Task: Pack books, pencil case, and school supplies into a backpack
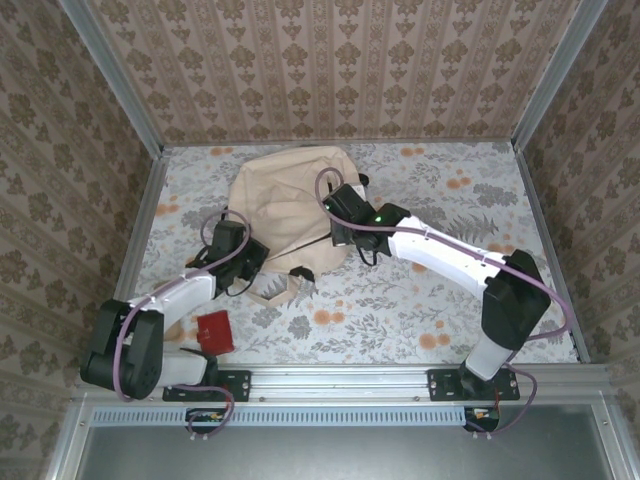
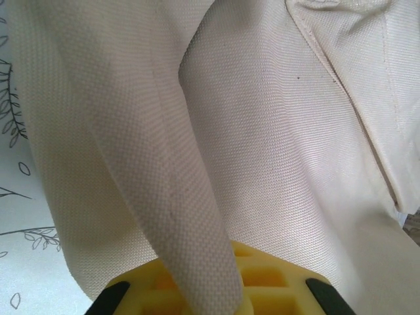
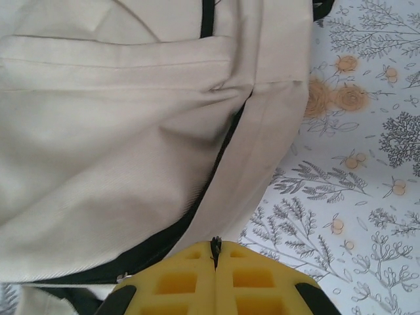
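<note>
The cream-beige backpack (image 1: 285, 195) lies flat at the back middle of the table. My left gripper (image 1: 247, 256) is at its near left corner, and its yellow fingers (image 2: 275, 279) are shut on a raised fold of the backpack's canvas (image 2: 164, 170). My right gripper (image 1: 345, 228) is at the bag's right edge, shut (image 3: 215, 252) on a small dark zipper pull (image 3: 215, 244) at the end of the black zipper line (image 3: 220, 161). The school supplies, a small flat red square (image 1: 213, 330), lie near my left arm's base. The books and the pencil case are out of view.
The backpack's beige straps (image 1: 285, 285) trail toward me between the grippers. A floral tablecloth (image 1: 420, 300) covers the table to the right. Wallpapered walls stand on three sides, and a metal rail (image 1: 340, 380) runs along the near edge.
</note>
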Motion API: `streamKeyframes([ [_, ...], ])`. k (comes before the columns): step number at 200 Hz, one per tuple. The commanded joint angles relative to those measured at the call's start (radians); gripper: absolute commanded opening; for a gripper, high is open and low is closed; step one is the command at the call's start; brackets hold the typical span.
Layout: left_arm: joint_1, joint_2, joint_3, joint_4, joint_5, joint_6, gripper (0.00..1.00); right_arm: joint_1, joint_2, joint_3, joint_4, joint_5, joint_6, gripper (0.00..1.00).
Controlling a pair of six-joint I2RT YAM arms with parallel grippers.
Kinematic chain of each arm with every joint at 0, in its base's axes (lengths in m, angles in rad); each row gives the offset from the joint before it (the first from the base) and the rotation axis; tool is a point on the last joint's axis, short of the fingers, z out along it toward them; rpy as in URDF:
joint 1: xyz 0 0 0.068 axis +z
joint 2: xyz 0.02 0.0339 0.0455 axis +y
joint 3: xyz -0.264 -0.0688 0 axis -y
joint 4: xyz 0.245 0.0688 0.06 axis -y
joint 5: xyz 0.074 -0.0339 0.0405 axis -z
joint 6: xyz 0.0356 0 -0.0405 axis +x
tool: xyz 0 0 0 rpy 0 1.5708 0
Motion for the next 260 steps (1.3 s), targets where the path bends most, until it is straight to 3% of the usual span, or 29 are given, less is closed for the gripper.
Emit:
streamKeyframes([
  [1,0.050,-0.012,-0.037,-0.132,-0.110,0.056,0.00,-0.079,0.031,0.051,-0.055,0.143,-0.061,0.00],
  [113,0.145,-0.023,0.013,-0.203,-0.060,0.181,0.00,-0.180,0.244,0.205,-0.041,-0.041,-0.146,0.00],
  [141,0.185,-0.024,0.080,-0.284,-0.044,0.257,0.00,-0.165,0.204,0.155,0.005,-0.276,-0.144,0.00],
  [166,0.190,-0.055,0.120,-0.386,-0.054,0.278,0.51,-0.143,0.176,0.088,0.102,-0.544,-0.102,0.00],
  [182,0.170,-0.084,0.141,-0.455,-0.045,0.275,0.63,-0.129,0.182,0.070,0.142,-0.633,-0.073,0.00],
  [195,0.126,-0.111,0.162,-0.514,-0.060,0.260,0.70,-0.119,0.189,0.063,0.179,-0.693,-0.056,0.00],
  [226,-0.012,-0.148,0.182,-0.559,-0.072,0.147,0.74,-0.112,0.199,0.060,0.216,-0.738,-0.033,0.00],
  [260,-0.161,-0.094,0.132,-0.348,-0.026,-0.037,0.77,-0.112,0.181,0.038,0.221,-0.714,-0.030,0.00],
])
